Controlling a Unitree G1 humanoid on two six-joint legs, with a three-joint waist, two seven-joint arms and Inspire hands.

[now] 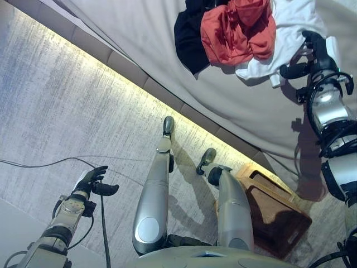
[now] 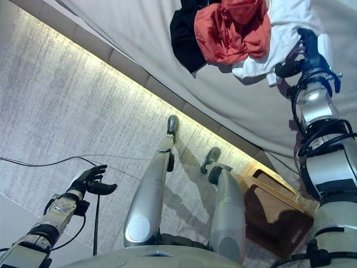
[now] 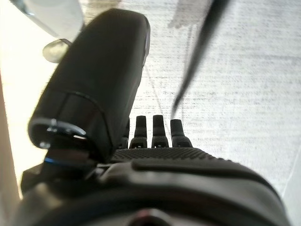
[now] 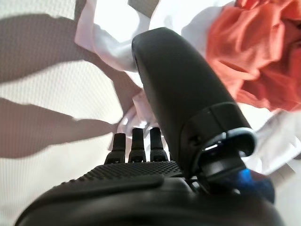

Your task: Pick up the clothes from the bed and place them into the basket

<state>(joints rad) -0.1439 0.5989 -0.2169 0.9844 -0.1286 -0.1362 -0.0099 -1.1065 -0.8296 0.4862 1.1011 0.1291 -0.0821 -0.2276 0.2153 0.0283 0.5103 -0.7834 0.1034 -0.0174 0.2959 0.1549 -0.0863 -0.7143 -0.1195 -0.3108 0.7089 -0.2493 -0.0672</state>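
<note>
Right hand (image 1: 313, 51) at the edge of the crumpled white cotton garment (image 1: 290, 33) on the pale grey bed sheet (image 1: 139, 33); fingers relaxed, gripping nothing.
Rumpled red-orange cloth (image 1: 237, 30) and black cloth (image 1: 188, 36) lay just beyond the hand. Brown wooden basket (image 1: 273, 209) sat on the floor, well below it. Left hand (image 1: 92, 181) hung open over the carpet.
</note>
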